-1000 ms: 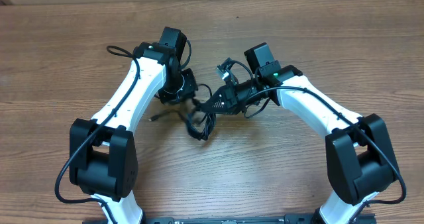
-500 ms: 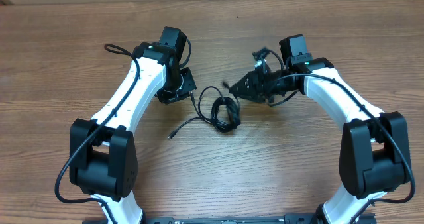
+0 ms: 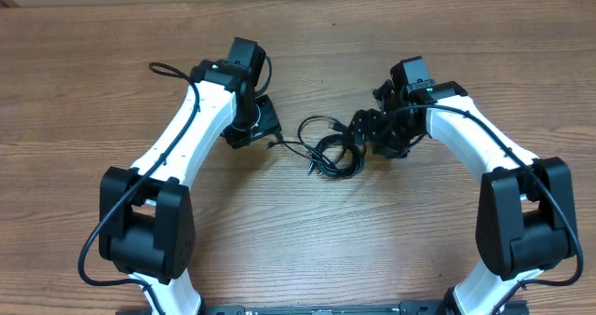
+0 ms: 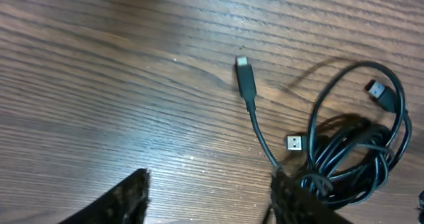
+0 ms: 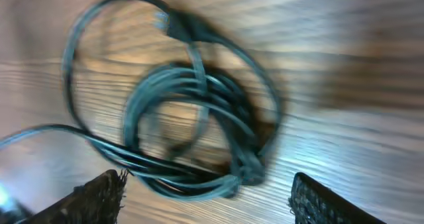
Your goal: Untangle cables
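- Jaws of the left gripper [image 4: 209,187] stand wide apart, both dark fingers [image 4: 129,197] low over the wood with nothing between them.
- Jaws of the right gripper [image 5: 209,181] are spread too. The nearest loop of cord lies in the gap, but neither finger presses on it.
- The cables [image 3: 332,153] lie in one tangled bunch on the wooden table [image 3: 298,240], between the two grippers and closer to the right one.
- From the bunch one cord runs out towards the left gripper and ends in a slim plug [image 4: 245,75], flat on the wood and clear of the fingers.
- A USB plug [image 4: 295,143] lies just beside that cord, and a second USB plug [image 4: 377,89] sits inside the outer loop.
- The inner turns are wound close and cross each other, and a wider loop circles them. The right wrist view is blurred, so I cannot trace which cord passes over which.
- The white left arm [image 3: 191,133] and right arm [image 3: 466,133] bend in from either side. A thicker black wire [image 3: 163,71] loops off the left arm, well apart from the bunch.
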Robot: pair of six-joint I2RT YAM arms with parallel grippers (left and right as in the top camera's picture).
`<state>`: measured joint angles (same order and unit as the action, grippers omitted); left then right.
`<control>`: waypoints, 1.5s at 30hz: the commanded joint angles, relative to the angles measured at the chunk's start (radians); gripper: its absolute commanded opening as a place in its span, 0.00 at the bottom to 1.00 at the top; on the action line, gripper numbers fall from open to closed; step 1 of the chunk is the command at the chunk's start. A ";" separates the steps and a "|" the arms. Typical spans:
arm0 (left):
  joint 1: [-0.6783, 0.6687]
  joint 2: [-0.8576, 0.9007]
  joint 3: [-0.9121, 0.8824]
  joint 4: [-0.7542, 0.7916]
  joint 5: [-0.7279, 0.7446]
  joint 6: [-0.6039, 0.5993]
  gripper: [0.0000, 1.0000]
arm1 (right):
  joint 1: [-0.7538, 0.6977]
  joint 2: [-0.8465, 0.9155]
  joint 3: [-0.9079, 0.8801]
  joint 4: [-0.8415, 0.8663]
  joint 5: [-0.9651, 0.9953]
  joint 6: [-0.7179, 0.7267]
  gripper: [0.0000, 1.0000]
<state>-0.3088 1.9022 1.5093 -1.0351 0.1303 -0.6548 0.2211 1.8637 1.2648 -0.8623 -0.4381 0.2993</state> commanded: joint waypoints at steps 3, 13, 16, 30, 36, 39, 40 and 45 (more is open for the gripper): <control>-0.040 0.008 -0.003 0.017 -0.001 -0.007 0.74 | -0.015 -0.031 0.077 -0.044 0.084 -0.151 0.77; -0.047 0.008 -0.003 0.083 -0.050 -0.007 0.79 | 0.100 -0.016 0.017 0.074 0.090 -0.575 0.66; -0.037 0.008 -0.003 0.082 -0.087 -0.007 0.80 | 0.113 -0.014 -0.014 0.138 0.090 -0.629 0.62; -0.003 0.008 -0.003 0.099 -0.089 -0.007 0.97 | 0.131 -0.004 -0.116 0.275 0.095 -0.672 0.40; -0.003 0.008 -0.003 0.098 -0.089 -0.007 0.97 | 0.133 -0.004 -0.143 0.346 0.122 -0.667 0.32; -0.003 0.008 -0.003 0.098 -0.089 -0.007 0.97 | 0.134 -0.004 -0.160 0.348 0.123 -0.667 0.34; -0.003 0.008 -0.003 0.098 -0.089 -0.007 0.98 | 0.134 -0.004 -0.169 0.355 0.124 -0.667 0.39; -0.003 0.008 -0.003 0.098 -0.089 -0.007 0.98 | 0.134 -0.005 -0.187 0.406 0.166 -0.667 0.51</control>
<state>-0.3122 1.9022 1.5089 -0.9413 0.0547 -0.6548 0.3534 1.8633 1.0866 -0.4664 -0.3206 -0.3676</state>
